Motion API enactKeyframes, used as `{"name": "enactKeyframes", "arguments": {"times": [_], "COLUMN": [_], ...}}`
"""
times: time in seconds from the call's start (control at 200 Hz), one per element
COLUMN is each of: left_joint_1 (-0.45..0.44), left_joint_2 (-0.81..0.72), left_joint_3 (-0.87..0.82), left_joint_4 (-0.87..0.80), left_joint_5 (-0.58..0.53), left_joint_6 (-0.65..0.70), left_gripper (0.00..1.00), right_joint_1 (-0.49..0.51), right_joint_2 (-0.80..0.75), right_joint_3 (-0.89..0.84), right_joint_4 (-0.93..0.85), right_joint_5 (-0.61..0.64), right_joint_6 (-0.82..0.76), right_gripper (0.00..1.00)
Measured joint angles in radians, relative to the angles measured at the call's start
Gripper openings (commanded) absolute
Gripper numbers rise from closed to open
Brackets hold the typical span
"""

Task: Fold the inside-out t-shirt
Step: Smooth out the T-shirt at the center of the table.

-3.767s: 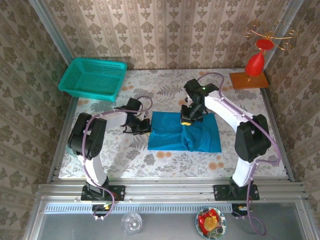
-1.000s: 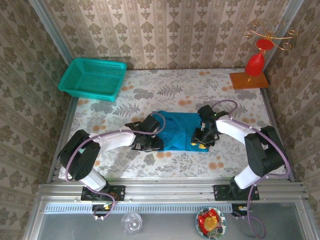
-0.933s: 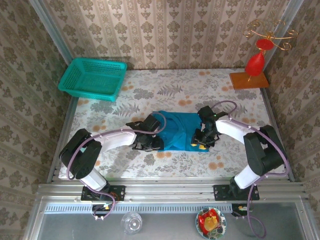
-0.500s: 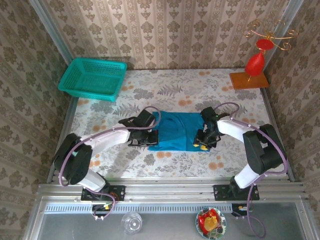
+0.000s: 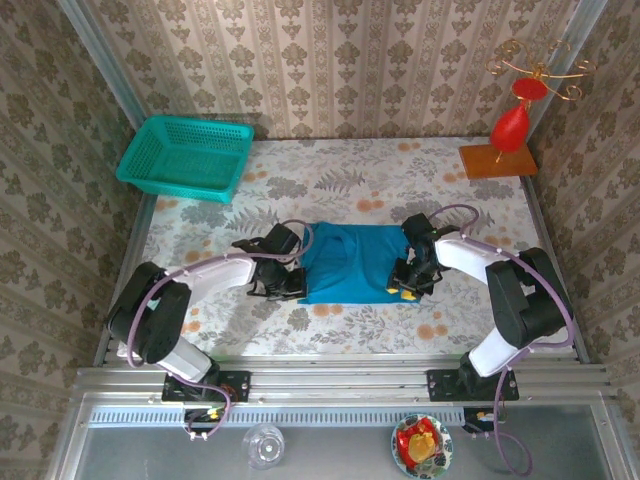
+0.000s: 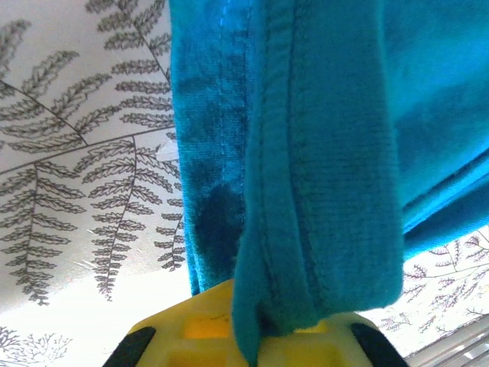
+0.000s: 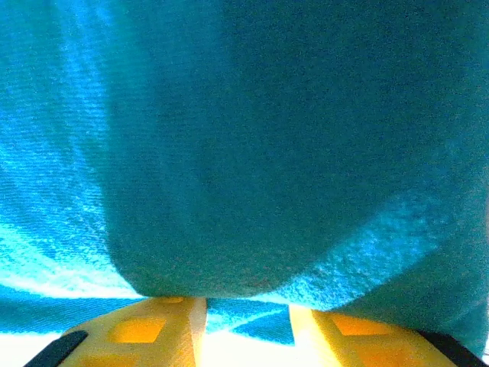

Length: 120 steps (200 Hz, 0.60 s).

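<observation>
Blue t-shirt [image 5: 352, 262]: folded, flat, centre of top view on floral surface [image 5: 330, 175]. Left fingers [image 6: 191, 336] pinched tight on hem at its frame-left edge. Right fingers [image 7: 145, 329] part-spread at frame-right edge, cloth draped over; grip unclear.

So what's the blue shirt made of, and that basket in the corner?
The blue shirt looks like soft knitted cloth, maybe cotton. It's matte and a bit fuzzy close up, with stitched hems, and it droops in folds. The basket looks like hard plastic: smooth, evenly coloured, and it keeps its shape, with a neat grid of little holes.
</observation>
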Motion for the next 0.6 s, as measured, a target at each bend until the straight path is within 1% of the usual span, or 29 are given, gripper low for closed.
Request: {"name": "enactKeyframes", "arguments": {"times": [0.12,0.245,0.375,0.475,0.6], "left_joint_1": [0.013,0.063,0.100,0.101,0.100], "left_joint_2": [-0.005,-0.066,-0.133,-0.147,-0.148], "left_joint_3": [0.023,0.069,0.143,0.186,0.189], "left_joint_4": [-0.045,-0.103,-0.140,-0.137,-0.129], "left_joint_5": [-0.005,-0.016,-0.023,-0.018,-0.011], "left_joint_6": [0.020,0.050,0.085,0.108,0.123], "left_gripper": [0.18,0.22,0.22,0.22,0.22], "right_joint_1": [-0.004,-0.008,-0.008,-0.011,-0.013], "right_joint_2": [-0.031,-0.082,-0.116,-0.118,-0.117], "right_joint_3": [0.003,0.038,0.093,0.122,0.150], "right_joint_4": [-0.016,-0.046,-0.063,-0.069,-0.084], "right_joint_5": [0.001,0.014,0.021,0.025,0.028], "right_joint_6": [0.000,-0.004,-0.023,-0.035,-0.055], "right_gripper": [0.38,0.39,0.39,0.39,0.39]}}
